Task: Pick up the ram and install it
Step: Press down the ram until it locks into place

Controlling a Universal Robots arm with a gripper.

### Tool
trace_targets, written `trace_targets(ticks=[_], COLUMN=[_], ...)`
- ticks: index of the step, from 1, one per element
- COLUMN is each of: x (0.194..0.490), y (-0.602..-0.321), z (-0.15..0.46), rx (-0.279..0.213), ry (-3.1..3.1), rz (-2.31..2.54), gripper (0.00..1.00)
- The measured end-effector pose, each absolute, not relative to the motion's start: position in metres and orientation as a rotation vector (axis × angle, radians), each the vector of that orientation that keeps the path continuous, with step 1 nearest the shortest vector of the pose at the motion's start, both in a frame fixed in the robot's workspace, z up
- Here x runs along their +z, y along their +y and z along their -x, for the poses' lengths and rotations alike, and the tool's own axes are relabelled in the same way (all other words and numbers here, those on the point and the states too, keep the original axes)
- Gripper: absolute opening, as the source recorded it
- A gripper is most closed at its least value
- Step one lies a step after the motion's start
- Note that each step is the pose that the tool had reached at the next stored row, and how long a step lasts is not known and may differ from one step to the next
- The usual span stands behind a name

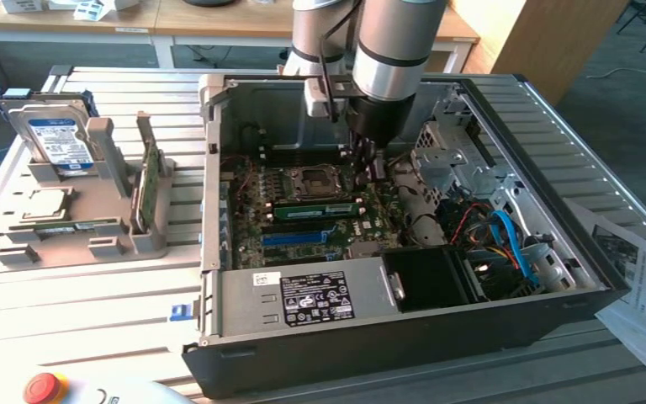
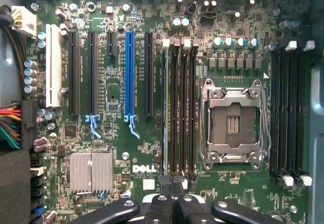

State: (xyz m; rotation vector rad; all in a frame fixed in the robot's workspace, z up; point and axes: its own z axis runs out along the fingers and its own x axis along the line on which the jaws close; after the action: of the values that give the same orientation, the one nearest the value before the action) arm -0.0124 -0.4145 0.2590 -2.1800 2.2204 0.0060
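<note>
The ram, a long narrow green stick, stands on its edge in a slot on the motherboard inside the open computer case. My gripper hangs from the arm just past the stick's end towards the exterior view's right, beside the CPU socket. It is shut, with nothing between its fingers. In the wrist view the gripper sits pressed together over one end of the black memory slots, next to the CPU socket.
A grey parts rack at the exterior view's left holds a hard drive, a green card and a processor. Case walls, drive cage, power supply and cables ring the motherboard. A red stop button sits at the front.
</note>
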Motion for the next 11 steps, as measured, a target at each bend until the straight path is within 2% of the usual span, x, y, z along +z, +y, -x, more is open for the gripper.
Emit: trace_targets(ticks=[11], x=[0.2549], y=[-0.4146], z=[0.0115], rx=[0.006], ry=[2.220], rz=[2.180], gripper=[0.10])
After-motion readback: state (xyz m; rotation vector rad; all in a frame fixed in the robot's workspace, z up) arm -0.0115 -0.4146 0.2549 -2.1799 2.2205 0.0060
